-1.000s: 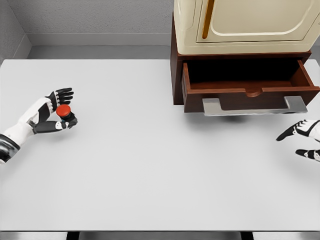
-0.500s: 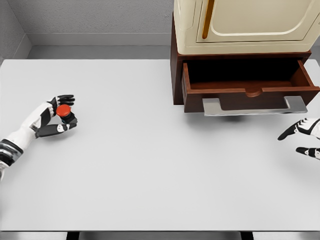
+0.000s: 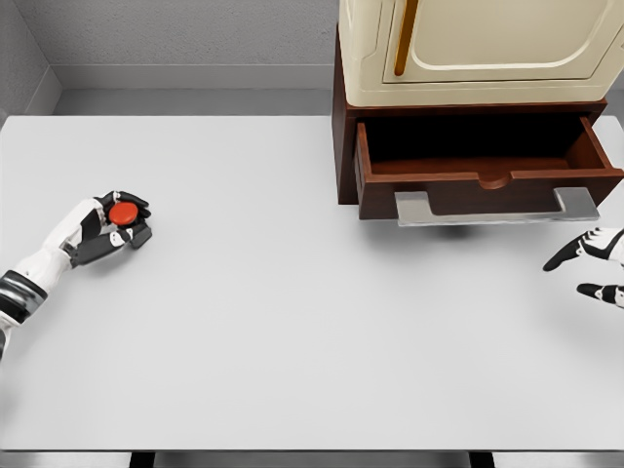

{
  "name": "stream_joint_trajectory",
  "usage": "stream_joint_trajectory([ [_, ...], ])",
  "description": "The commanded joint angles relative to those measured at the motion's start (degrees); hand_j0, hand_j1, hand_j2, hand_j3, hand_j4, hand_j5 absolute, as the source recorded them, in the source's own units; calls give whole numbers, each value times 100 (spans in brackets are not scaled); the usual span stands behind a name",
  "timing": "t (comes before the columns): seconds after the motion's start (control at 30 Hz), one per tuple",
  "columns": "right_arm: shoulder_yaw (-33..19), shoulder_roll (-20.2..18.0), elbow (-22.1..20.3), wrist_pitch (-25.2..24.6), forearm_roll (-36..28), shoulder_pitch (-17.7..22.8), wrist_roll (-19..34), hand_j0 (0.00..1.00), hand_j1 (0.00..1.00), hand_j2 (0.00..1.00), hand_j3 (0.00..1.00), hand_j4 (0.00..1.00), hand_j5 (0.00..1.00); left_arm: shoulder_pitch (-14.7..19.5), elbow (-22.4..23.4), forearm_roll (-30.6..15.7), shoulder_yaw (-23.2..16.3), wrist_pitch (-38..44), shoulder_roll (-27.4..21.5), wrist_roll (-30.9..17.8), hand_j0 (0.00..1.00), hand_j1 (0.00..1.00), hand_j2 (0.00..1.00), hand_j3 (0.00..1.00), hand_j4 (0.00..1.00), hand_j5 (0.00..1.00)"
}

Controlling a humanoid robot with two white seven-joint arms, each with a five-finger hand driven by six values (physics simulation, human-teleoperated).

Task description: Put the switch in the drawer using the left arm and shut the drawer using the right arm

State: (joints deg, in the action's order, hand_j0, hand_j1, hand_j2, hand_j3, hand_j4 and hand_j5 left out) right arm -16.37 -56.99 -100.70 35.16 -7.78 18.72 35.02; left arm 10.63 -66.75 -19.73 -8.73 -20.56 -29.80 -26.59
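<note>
The switch is a small dark block with a round red button on top, lying at the far left of the white table. My left hand has its black fingers curled around the switch, gripping it from both sides. The brown drawer stands pulled out under a cream cabinet at the upper right, showing a dark inside and a grey handle. My right hand hovers at the right edge below the handle, fingers spread, holding nothing.
The cream cabinet with a brown frame rises above the drawer at the back right. A grey wall runs behind the table. The table's front edge lies near the bottom of the view.
The left hand's fingers have closed in around the switch and the hand has stayed in about the same place. The right hand has edged slightly toward the right edge.
</note>
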Motion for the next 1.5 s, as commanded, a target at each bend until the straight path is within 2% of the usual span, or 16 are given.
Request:
stream_joint_trajectory([
  [0.0, 2, -31, -2, -16, -66, 0, -2, 63, 63, 63, 63, 63, 63, 9, -49, -40, 3, 0, -34, -4, 45, 45, 45, 45, 45, 45],
  [0.3, 2, -49, -2, -16, -84, -9, -2, 59, 59, 59, 59, 59, 59, 88, -356, -40, -41, 52, -70, -30, 45, 45, 45, 45, 45, 45],
  [0.43, -7, -49, -2, -16, -84, -18, -2, 58, 58, 58, 58, 58, 58, 97, -629, -13, -41, 79, -70, -30, 45, 45, 45, 45, 45, 45],
  [0.53, -15, -111, -2, -16, -154, -44, -2, 56, 56, 56, 56, 56, 56, 184, -726, 189, -50, 96, -43, -39, 45, 45, 45, 45, 45, 45],
  [0.63, -7, -119, -2, -16, -171, -141, -2, 48, 48, 48, 48, 48, 48, 229, -927, 206, -68, 166, -26, -48, 45, 45, 45, 45, 45, 45],
  [0.73, -7, -128, -2, -16, -171, -141, -2, 45, 45, 45, 45, 45, 45, 246, -1209, 285, -76, 333, -8, -48, 45, 45, 45, 45, 45, 45],
  [1.07, -7, -207, -11, -16, -259, -158, -2, 45, 45, 45, 45, 45, 45, 729, -1754, 303, -542, 755, 150, -48, 45, 45, 45, 45, 45, 45],
  [1.27, -7, -216, -11, -16, -286, -158, -2, 45, 45, 45, 45, 45, 45, 914, -1763, 303, -700, 790, 440, -48, 45, 45, 45, 45, 45, 45],
  [1.47, 125, -207, -2, -16, -259, -237, -2, 45, 45, 45, 45, 45, 45, 1292, -1763, 303, -1016, 799, 554, -48, 45, 45, 45, 45, 45, 45],
])
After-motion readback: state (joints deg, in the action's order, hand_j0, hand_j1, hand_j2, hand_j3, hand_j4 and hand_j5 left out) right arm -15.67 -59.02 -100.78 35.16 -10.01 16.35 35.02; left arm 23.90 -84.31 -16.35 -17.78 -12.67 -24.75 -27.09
